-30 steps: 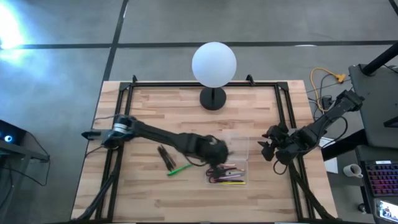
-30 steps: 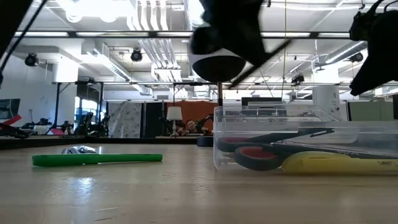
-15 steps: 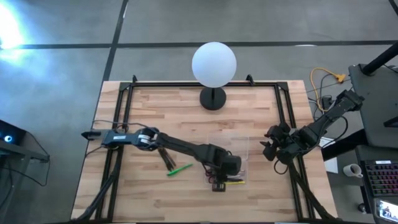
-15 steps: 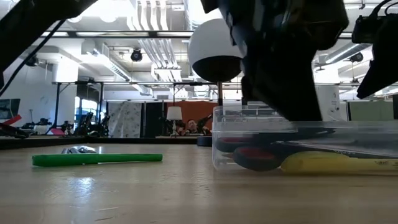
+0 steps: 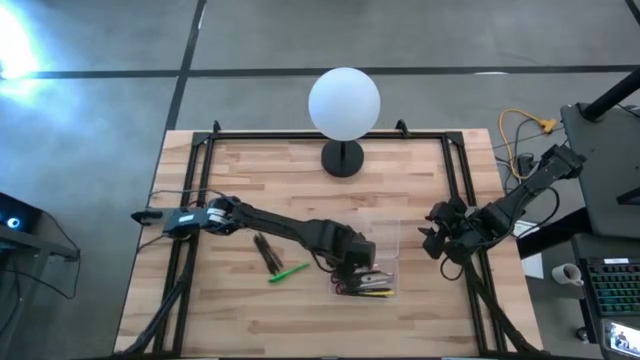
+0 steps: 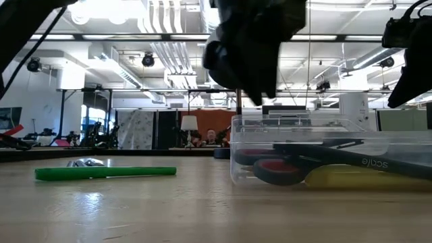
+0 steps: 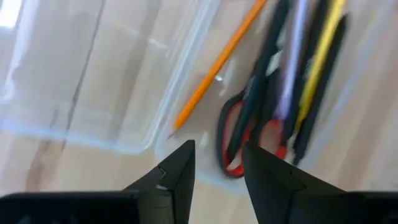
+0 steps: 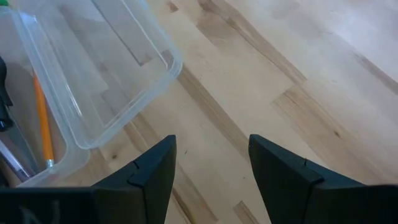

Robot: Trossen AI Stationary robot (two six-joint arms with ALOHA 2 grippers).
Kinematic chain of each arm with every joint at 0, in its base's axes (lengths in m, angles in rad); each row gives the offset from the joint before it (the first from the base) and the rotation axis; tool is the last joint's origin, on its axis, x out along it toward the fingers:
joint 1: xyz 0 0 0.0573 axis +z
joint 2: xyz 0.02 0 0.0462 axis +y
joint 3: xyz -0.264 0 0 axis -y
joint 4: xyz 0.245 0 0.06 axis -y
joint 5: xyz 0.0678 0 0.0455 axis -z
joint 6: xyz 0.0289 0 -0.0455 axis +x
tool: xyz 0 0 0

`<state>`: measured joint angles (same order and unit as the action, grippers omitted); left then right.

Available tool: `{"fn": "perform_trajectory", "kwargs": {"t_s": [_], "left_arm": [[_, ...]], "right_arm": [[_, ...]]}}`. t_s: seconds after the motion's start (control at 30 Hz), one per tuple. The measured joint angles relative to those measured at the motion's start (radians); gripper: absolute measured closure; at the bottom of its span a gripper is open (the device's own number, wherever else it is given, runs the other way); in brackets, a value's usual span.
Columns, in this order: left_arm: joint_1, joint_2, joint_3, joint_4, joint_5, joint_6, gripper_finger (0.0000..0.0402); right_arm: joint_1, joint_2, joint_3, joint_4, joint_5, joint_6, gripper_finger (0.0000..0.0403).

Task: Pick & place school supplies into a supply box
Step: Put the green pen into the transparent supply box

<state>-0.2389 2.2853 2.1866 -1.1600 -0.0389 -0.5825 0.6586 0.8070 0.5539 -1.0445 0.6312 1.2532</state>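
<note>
— We record an industrial lab or workshop: exposed ducting [image 6: 162,47] and strip lights [image 6: 101,8] run across an open ceiling, with equipment standing far back in the hall.

— We concur. The butcher-block table [image 5: 240,180] sits in a black metal frame [image 5: 190,170] on a grey concrete floor [image 5: 90,110], with a keyboard [image 5: 612,285], a mug [image 5: 566,273] and loose cables [image 5: 520,135] at one side.

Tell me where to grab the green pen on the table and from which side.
Take the green pen at mid-shaft, coming straight down from above with the fingers across its width. It lies flat on the bare table, beside the black pens, so its far end gives more room. The open left gripper is nearest, over the box.
</note>
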Motion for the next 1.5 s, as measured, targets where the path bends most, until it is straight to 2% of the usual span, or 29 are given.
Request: {"fn": "perform_trajectory", "kwargs": {"t_s": [0.13, 0.27, 0.43, 0.53, 0.63, 0.9, 1.07, 1.27, 1.4, 1.5], "left_arm": [[-0.048, -0.078, -0.141, -0.001, 0.003, 0.002, 0.0286], [-0.093, -0.209, -0.355, 0.055, -0.027, -0.089, 0.0286], [-0.116, -0.422, -0.673, 0.260, -0.090, -0.258, 0.0280], [-0.121, -0.516, -0.838, 0.402, -0.093, -0.269, 0.0271], [-0.121, -0.552, -0.948, 0.503, -0.088, -0.265, 0.0258], [-0.124, -0.533, -1.043, 0.536, -0.087, -0.239, 0.0230], [-0.124, -0.534, -1.088, 0.557, -0.091, -0.239, 0.0228], [-0.125, -0.521, -1.143, 0.671, -0.070, -0.239, 0.0228], [-0.133, -0.481, -1.148, 0.679, -0.078, -0.220, 0.0237], [-0.134, -0.437, -1.123, 0.643, -0.080, -0.189, 0.0260]], "right_arm": [[0.000, 0.000, -0.002, 0.001, 0.000, -0.004, 0.0211], [0.000, 0.001, -0.005, 0.001, 0.001, -0.005, 0.0211], [0.000, 0.001, -0.008, 0.001, 0.001, -0.003, 0.0211], [0.000, 0.001, -0.011, 0.001, 0.004, -0.002, 0.0211], [0.000, 0.001, -0.015, 0.001, 0.005, 0.000, 0.0211], [0.000, 0.001, -0.020, 0.002, 0.005, 0.050, 0.0211], [0.000, 0.002, -0.026, 0.001, 0.005, 0.053, 0.0211], [0.000, 0.002, -0.035, 0.002, 0.006, 0.054, 0.0211], [0.000, 0.002, -0.039, 0.003, 0.006, 0.053, 0.0211], [0.000, 0.002, -0.043, 0.003, 0.005, 0.053, 0.0211]]}}
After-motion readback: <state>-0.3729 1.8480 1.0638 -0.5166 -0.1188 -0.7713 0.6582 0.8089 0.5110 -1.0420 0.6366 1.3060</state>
